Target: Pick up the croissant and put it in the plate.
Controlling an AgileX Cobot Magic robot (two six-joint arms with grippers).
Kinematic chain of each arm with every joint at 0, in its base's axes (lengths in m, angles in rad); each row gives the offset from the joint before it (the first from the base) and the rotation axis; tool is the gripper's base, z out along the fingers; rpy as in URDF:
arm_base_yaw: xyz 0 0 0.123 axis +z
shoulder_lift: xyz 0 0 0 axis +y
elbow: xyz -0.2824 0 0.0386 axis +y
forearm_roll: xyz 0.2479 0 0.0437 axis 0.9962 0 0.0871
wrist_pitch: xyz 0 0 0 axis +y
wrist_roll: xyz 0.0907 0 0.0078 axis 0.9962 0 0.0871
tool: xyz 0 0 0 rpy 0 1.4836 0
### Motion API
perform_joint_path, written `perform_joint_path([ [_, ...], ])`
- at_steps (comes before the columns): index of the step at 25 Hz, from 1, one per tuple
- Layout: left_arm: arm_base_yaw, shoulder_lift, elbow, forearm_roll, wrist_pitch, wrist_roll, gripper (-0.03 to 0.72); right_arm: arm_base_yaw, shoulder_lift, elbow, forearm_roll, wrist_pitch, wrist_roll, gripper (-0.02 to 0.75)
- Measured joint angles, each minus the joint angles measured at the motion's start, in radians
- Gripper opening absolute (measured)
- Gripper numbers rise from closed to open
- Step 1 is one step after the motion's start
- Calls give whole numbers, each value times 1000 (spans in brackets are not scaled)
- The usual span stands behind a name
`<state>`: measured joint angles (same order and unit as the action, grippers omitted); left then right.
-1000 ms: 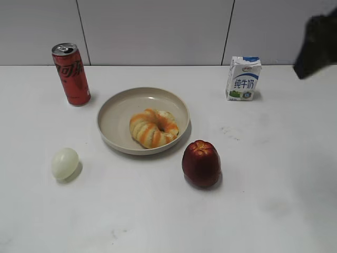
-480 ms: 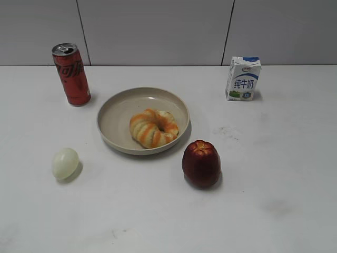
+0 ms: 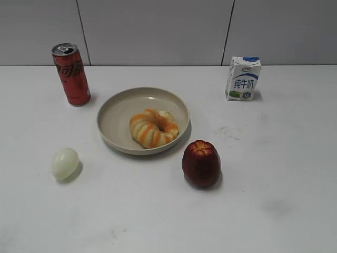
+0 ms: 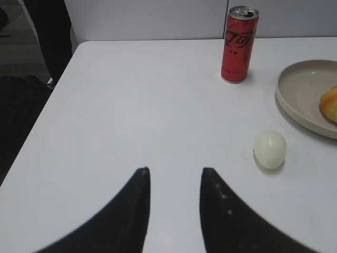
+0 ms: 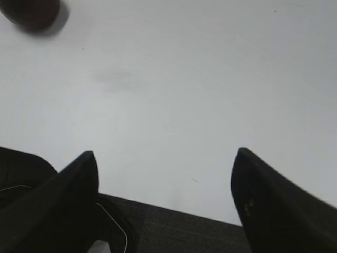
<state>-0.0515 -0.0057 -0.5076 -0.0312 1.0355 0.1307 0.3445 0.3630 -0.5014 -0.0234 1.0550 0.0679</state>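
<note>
The croissant (image 3: 154, 127), a pale yellow ring with orange stripes, lies inside the beige plate (image 3: 113, 113) at the table's middle. A slice of it (image 4: 330, 103) and the plate's rim (image 4: 295, 105) show at the right edge of the left wrist view. Neither gripper shows in the exterior view. My left gripper (image 4: 174, 171) is open and empty above bare table left of the egg. My right gripper (image 5: 166, 154) is wide open and empty over the table's edge, away from the plate.
A red cola can (image 3: 71, 74) stands back left of the plate, a milk carton (image 3: 243, 78) back right. A pale egg (image 3: 65, 163) lies front left, a dark red apple (image 3: 201, 163) front right. The apple's edge shows in the right wrist view (image 5: 29, 13).
One second ago a dark arm showed at the exterior view's upper right corner; it has left the view. The croissant and the other objects have not moved.
</note>
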Motion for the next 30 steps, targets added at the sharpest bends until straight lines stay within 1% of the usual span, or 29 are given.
perform_joint_path([
  [13, 0, 0, 0, 0, 0, 0, 237, -6, -19, 1, 11, -6, -1, 594],
  [15, 0, 0, 0, 0, 0, 0, 237, -32, -44, 1, 13, -7, -3, 594],
  [17, 0, 0, 0, 0, 0, 0, 237, -75, -85, 1, 15, -7, -3, 594],
  [22, 0, 0, 0, 0, 0, 0, 233, -223, -223, 1, 15, -8, -3, 594],
  [25, 0, 0, 0, 0, 0, 0, 232, -279, -301, 1, 15, -8, -3, 594],
  [30, 0, 0, 0, 0, -1, 0, 231, -289, -368, 1, 15, -8, -3, 594],
])
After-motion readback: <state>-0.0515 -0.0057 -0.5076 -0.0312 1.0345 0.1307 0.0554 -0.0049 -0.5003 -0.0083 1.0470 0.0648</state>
